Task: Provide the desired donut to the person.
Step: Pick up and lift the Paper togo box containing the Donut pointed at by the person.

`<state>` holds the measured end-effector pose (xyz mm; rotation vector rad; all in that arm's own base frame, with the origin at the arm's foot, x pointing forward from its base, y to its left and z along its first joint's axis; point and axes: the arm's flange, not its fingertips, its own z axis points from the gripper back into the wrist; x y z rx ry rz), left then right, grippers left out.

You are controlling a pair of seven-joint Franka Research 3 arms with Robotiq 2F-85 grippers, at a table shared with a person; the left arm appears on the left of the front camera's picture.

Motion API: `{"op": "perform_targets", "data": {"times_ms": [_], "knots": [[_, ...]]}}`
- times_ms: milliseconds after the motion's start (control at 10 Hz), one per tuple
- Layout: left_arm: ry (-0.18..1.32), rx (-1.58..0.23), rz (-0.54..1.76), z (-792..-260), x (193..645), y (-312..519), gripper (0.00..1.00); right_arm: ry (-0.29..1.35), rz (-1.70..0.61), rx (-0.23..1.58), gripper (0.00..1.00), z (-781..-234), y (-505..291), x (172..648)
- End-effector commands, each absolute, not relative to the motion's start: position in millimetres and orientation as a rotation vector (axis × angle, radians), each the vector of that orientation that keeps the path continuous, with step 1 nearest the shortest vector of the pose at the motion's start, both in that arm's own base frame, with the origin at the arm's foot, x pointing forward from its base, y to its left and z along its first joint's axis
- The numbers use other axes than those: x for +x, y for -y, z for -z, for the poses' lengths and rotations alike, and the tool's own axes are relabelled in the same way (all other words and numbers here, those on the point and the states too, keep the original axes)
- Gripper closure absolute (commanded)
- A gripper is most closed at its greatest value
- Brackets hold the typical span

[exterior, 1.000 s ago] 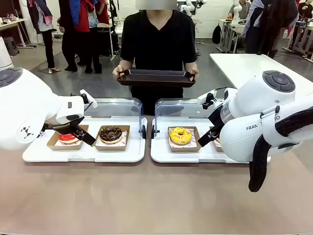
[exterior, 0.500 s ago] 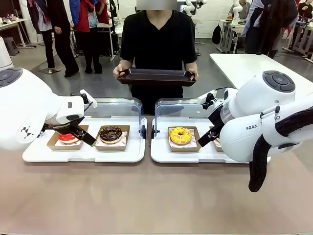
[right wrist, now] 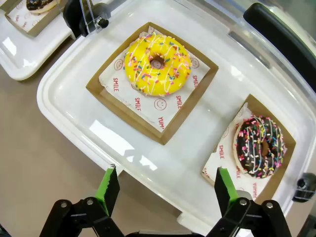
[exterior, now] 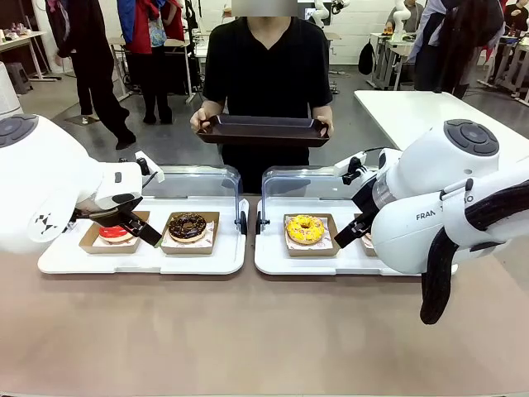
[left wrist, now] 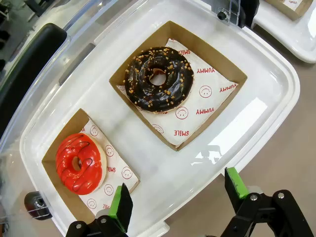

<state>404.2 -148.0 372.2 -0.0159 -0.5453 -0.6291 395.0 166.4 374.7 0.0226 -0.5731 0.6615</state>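
Tan table (exterior: 248, 331) nearest, bare at the front. Left gripper (exterior: 124, 220) hangs over the left white tray (exterior: 58, 263), jaws spread wide, nothing between the green pads (left wrist: 122, 205). Right gripper (exterior: 355, 228) hangs over the right white tray (exterior: 273, 263), jaws also apart and empty (pads clear in the wrist views).

Four donuts, each in its own brown cardboard box on printed paper:
- Red-glazed donut (left wrist: 79, 163): glossy red with thin dark-red drizzle. Sits at 10 o'clock from the left gripper in the left wrist view, and directly under it in the front view.
- Chocolate nut donut (left wrist: 158, 79): dark glaze with orange-brown crumbs. At 12 o'clock from the left gripper, in the box beside the red one on the same tray.
- Yellow donut (right wrist: 157, 64): bright yellow icing, white stripes, small coloured bits. At 12 o'clock from the right gripper, on the right white tray.
- Chocolate sprinkle donut (right wrist: 260, 145): dark glaze with white lines and mixed sprinkles. At 2 o'clock from the right gripper, same tray; the arm hides it in the front view.

Can't tell which donut is wanted.

Behind the donuts, a clear lid (exterior: 194, 180) stands open at the back of each tray.

Past the table, the person (exterior: 266, 66) in a black T-shirt stands at 12 o'clock, both hands gripping the ends of an empty dark serving tray (exterior: 264, 131), held level at waist height. Bystanders (exterior: 140, 50) far back at 11 o'clock.
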Motion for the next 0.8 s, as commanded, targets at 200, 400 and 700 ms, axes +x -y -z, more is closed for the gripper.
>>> {"op": "perform_targets", "data": {"times_ms": [200,400,700], "knots": [[0.494,0.030,0.677,-476.6,352.4,149.0,0.00,0.510,-0.663,-0.083,0.00,-486.0,-174.5,333.8],[0.499,0.068,0.665,-538.9,331.4,147.1,0.00,0.521,-0.627,-0.086,0.00,-560.1,-177.4,298.2],[0.654,0.168,0.597,-569.1,324.9,149.8,0.00,0.544,-0.635,-0.101,0.00,-566.5,-170.7,286.3]]}}
